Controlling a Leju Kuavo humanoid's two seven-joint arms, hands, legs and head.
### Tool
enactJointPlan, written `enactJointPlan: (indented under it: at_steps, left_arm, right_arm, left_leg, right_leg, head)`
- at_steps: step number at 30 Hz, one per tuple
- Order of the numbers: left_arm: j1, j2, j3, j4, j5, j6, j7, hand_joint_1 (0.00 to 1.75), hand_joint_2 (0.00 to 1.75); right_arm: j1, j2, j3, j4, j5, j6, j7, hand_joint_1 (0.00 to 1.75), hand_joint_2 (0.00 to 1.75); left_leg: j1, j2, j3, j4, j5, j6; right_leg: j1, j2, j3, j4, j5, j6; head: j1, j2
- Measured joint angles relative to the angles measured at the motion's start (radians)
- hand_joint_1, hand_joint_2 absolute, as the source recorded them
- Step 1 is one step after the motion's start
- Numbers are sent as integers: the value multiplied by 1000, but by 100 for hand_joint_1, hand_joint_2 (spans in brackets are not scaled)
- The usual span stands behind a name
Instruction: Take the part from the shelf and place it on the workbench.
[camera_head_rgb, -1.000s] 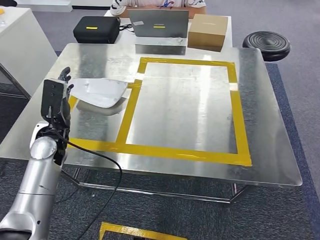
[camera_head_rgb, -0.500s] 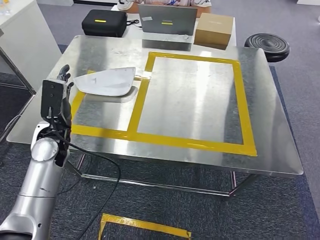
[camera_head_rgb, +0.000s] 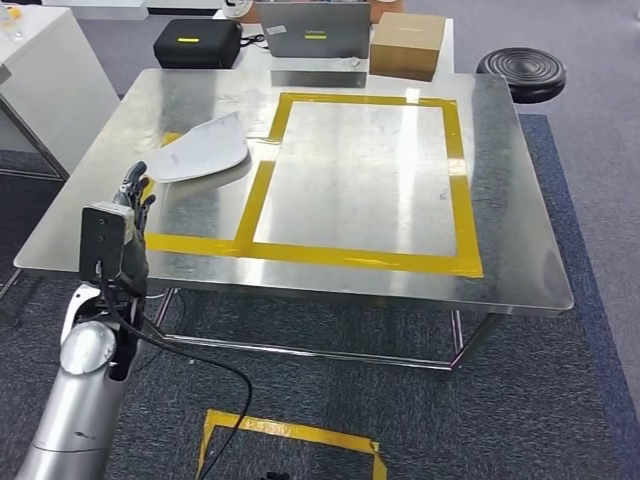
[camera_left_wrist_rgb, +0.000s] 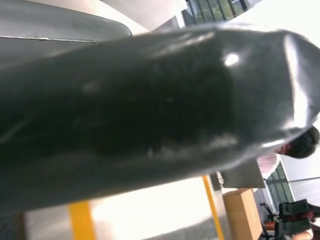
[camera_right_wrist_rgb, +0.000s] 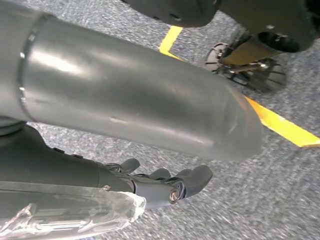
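The white part (camera_head_rgb: 198, 150) was over the bench (camera_head_rgb: 362, 190), its near end held in the left robot hand (camera_head_rgb: 133, 205). It looked thin, light, stiff, slippery; best gripped by its edge.

The surface (camera_head_rgb: 362, 190) is bare sheet metal, brushed and glossy, throwing back pale glare. Yellow tape (camera_head_rgb: 317, 252) on it looks smooth and slightly shiny. The part (camera_head_rgb: 198, 150) is white, smooth and matt, like moulded plastic. The floor (camera_head_rgb: 528, 400) is rough grey carpet. The left arm (camera_head_rgb: 75, 410) is satin silver metal; the left hand (camera_head_rgb: 130, 215) is dark matt plastic. The right hand (camera_right_wrist_rgb: 166, 185) is smooth grey plastic, with crinkled clear film beside it. The box (camera_head_rgb: 407, 45) is matt brown cardboard.
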Motion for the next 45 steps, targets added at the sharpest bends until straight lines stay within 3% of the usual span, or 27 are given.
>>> enactJointPlan:
  at_steps: [2,4,6,8,9,11,13,14,15,17,19,20,22,24,26,28,29,30,31,32,34,36,39,41,43,44,45]
  left_arm:
    - [27,0,-4,-33,3,3,0,0,0]
    - [48,0,-8,-70,4,5,0,0,0]
    - [69,-1,-9,-103,4,7,-1,0,0]
    - [93,-4,-10,-124,4,8,-1,0,0]
    - [104,-6,-11,-133,4,8,0,0,0]
    - [123,-12,-12,-149,3,10,0,0,0]
    - [141,-16,-13,-161,2,13,0,0,0]
    - [149,-18,-13,-163,1,14,0,0,0]
    - [156,-19,-13,-165,0,15,1,0,0]
    - [165,-21,-13,-169,0,15,1,0,0]
    - [170,-21,-13,-175,0,15,1,0,0]
    - [171,-21,-13,-179,0,16,2,0,0]
    - [173,-21,-13,-184,0,17,2,0,0]
    - [178,-22,-13,-186,0,18,2,0,0]
    - [182,-22,-13,-187,-1,18,2,0,0]
    - [186,-22,-13,-188,-4,20,3,0,0]
    - [189,-23,-13,-189,-5,22,3,0,0]
    - [192,-23,-13,-189,-6,24,4,0,0]
    - [194,-23,-13,-190,-7,26,4,0,0]
    - [195,-23,-13,-192,-8,27,5,0,0]
    - [195,-23,-13,-200,-13,29,6,0,0]
    - [196,-24,-14,-207,-17,30,6,0,0]
    - [202,-25,-14,-210,-18,31,6,0,0]
    - [204,-26,-14,-211,-18,31,6,0,0]
    - [205,-27,-14,-213,-18,31,6,0,0]
    - [205,-27,-14,-213,-18,31,6,0,0]
    - [206,-27,-14,-213,-18,31,6,0,0]
  right_arm:
    - [-1,2,-2,0,-5,-2,0,0,0]
    - [-2,5,-3,0,-12,-4,0,0,0]
    - [-2,9,-6,0,-15,-4,0,0,0]
    - [-1,10,-8,0,-15,-5,1,0,0]
    - [1,11,-10,0,-15,-6,1,0,0]
    - [1,12,-14,0,-16,-8,1,0,0]
    - [0,12,-17,0,-16,-10,0,0,0]
    - [-1,12,-18,0,-16,-11,0,0,0]
    - [-1,12,-18,0,-16,-11,0,0,0]
    - [-2,12,-19,0,-16,-12,0,0,0]
    - [-6,14,-19,0,-16,-12,0,0,0]
    - [-6,16,-19,0,-16,-13,-1,0,0]
    - [-6,18,-19,-1,-16,-14,-1,0,0]
    - [-5,18,-20,-1,-16,-14,-2,0,0]
    - [-6,18,-21,-1,-16,-14,-2,0,0]
    - [-5,18,-22,-1,-16,-15,-2,0,0]
    - [-5,18,-23,-1,-16,-15,-2,0,0]
    - [-4,18,-24,-1,-16,-15,-2,0,0]
    - [-4,18,-24,-1,-16,-15,-3,0,0]
    - [-4,18,-24,-1,-16,-15,-3,0,0]
    - [-5,18,-25,-1,-16,-15,-5,0,0]
    - [-6,18,-25,-2,-16,-15,-6,0,0]
    - [-3,18,-25,-2,-16,-16,-6,0,0]
    - [0,18,-26,-2,-16,-16,-6,0,0]
    - [-1,18,-27,-2,-15,-15,-6,0,0]
    - [-2,18,-27,-2,-15,-15,-6,0,0]
    - [-3,19,-27,-2,-15,-15,-6,0,0]
  left_leg:
    - [-7,0,79,-95,42,17]
    - [-17,1,176,-232,56,34]
    - [-23,2,213,-295,53,41]
    - [-22,3,204,-303,68,46]
    - [-19,4,197,-306,78,51]
    - [-13,5,176,-309,100,58]
    - [-12,5,146,-308,123,60]
    - [-11,5,131,-307,134,58]
    - [-10,5,115,-306,146,56]
    - [-8,5,88,-305,169,49]
    - [-8,3,70,-302,188,39]
    - [-10,3,66,-301,198,34]
    - [-10,2,64,-303,216,25]
    - [-7,2,58,-297,205,15]
    - [-4,1,33,-225,120,4]
    - [-4,1,0,-86,17,-3]
    - [-3,1,-8,-30,-6,-4]
    - [-3,1,-3,-2,-6,-4]
    - [-3,1,20,-12,13,-3]
    - [-3,1,58,-55,39,-2]
    - [-2,0,162,-196,71,2]
    - [-2,-2,219,-291,66,8]
    - [-3,-2,205,-306,71,29]
    - [-1,1,188,-306,88,46]
    - [-4,3,166,-305,107,54]
    - [-6,3,154,-305,116,56]
    - [-8,3,142,-305,125,57]
  right_leg:
    - [5,-1,-20,0,18,0]
    - [11,-2,-35,1,34,3]
    - [13,-3,-42,-1,50,12]
    - [11,-4,-46,-4,59,24]
    - [10,-5,-53,8,42,30]
    - [7,-5,-82,88,-42,43]
    - [3,-6,-114,221,-130,52]
    - [1,-6,-116,267,-143,56]
    - [0,-7,-102,282,-132,58]
    - [-3,-6,-19,203,-79,61]
    - [-4,-4,90,55,-73,62]
    - [-4,-3,123,2,-82,58]
    - [0,0,136,-35,-91,42]
    - [-1,-3,120,-33,-76,23]
    - [-3,-7,103,-34,-53,5]
    - [-3,-8,77,-32,-29,-1]
    - [-3,-9,62,-32,-17,0]
    - [-3,-9,47,-31,-6,1]
    - [-3,-9,33,-30,4,4]
    - [-3,-9,20,-30,13,7]
    - [-1,-9,0,-26,29,16]
    - [3,-9,-15,-21,45,26]
    - [1,-9,-37,-14,52,40]
    - [-1,-9,-64,48,-12,50]
    - [-1,-9,-101,181,-104,56]
    - [-1,-9,-112,242,-130,57]
    - [0,-9,-110,275,-134,55]
  head:
    - [0,0]
    - [2,0]
    - [2,0]
    - [0,0]
    - [1,0]
    - [3,0]
    - [6,0]
    - [6,0]
    - [6,0]
    - [6,0]
    - [5,0]
    - [4,0]
    - [2,0]
    - [2,0]
    - [-1,0]
    - [-3,0]
    - [-3,0]
    - [-3,0]
    - [-3,0]
    - [-3,0]
    - [-3,0]
    - [-4,0]
    - [-4,0]
    - [-1,0]
    - [2,0]
    - [2,0]
    - [1,0]
